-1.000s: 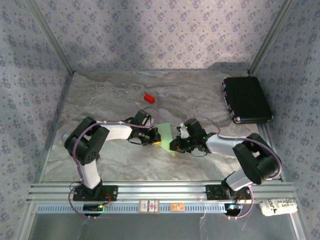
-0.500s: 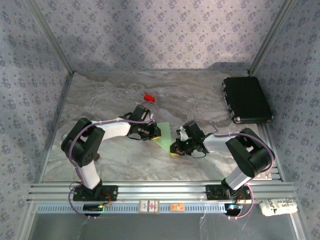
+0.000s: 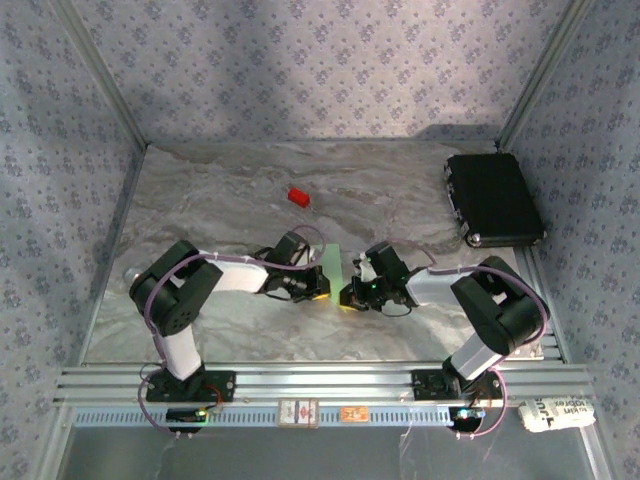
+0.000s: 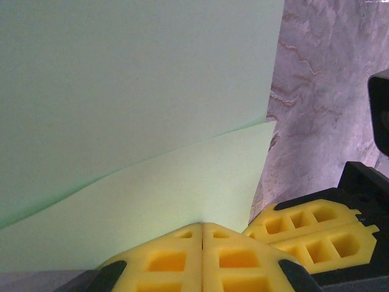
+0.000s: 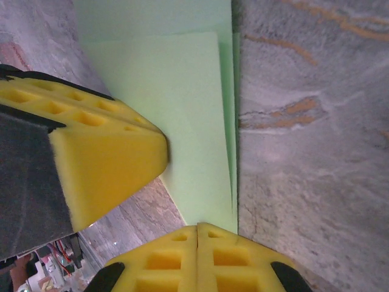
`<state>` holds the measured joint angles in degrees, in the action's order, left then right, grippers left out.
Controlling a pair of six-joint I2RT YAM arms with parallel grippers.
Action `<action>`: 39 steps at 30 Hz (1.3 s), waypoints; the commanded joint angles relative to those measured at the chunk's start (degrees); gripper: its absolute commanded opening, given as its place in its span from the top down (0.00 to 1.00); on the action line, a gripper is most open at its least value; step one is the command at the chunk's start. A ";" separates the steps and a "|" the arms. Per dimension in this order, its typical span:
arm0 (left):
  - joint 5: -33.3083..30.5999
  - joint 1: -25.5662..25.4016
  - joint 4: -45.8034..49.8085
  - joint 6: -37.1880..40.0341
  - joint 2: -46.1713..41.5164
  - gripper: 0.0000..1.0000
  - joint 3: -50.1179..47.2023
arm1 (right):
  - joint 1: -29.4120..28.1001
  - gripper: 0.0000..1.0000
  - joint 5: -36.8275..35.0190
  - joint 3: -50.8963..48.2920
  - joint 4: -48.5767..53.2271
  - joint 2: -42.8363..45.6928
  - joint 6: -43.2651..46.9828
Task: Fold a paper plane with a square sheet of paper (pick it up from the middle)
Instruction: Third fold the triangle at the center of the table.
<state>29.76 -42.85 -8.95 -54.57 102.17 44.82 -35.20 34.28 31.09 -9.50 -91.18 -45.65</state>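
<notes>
From my station, the left gripper (image 4: 202, 234) sits at the near edge of the square sheet of paper (image 4: 134, 91). Its yellow pads are pressed flat together with the sheet's lower layer running into their seam. The right gripper (image 5: 198, 236) is clenched the same way on the sheet's near right corner, just beside the left one, their foam almost touching. I read both as pinching the paper, though the contact line is hidden under the foam. The sheet is pale green and folded over on itself, with one layer lying across the other. It lies on the marble table (image 3: 400, 190) between the two wrists. Beyond the sheet and slightly left is a small red block (image 3: 298, 197), well apart. Far to the sheet's right and further back lies a black case (image 3: 493, 199).
</notes>
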 commanded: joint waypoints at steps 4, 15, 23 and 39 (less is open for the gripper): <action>-4.74 3.59 1.03 2.61 0.00 0.94 -2.06 | -0.48 1.00 -4.81 -2.29 4.38 -1.61 -0.13; -4.20 10.97 7.37 7.39 -0.72 0.93 -0.69 | -0.42 1.00 -4.98 -2.53 5.25 -1.06 0.38; -4.34 13.93 10.09 8.94 -3.65 0.91 -0.38 | -0.05 1.00 -4.34 -1.29 5.78 0.71 1.34; 0.17 15.62 8.66 7.34 -8.50 0.80 -0.14 | 3.38 0.82 -11.15 8.03 13.45 6.92 6.56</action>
<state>27.49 -27.97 0.16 -47.07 95.18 44.31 -32.60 26.09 37.69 0.54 -84.53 -40.75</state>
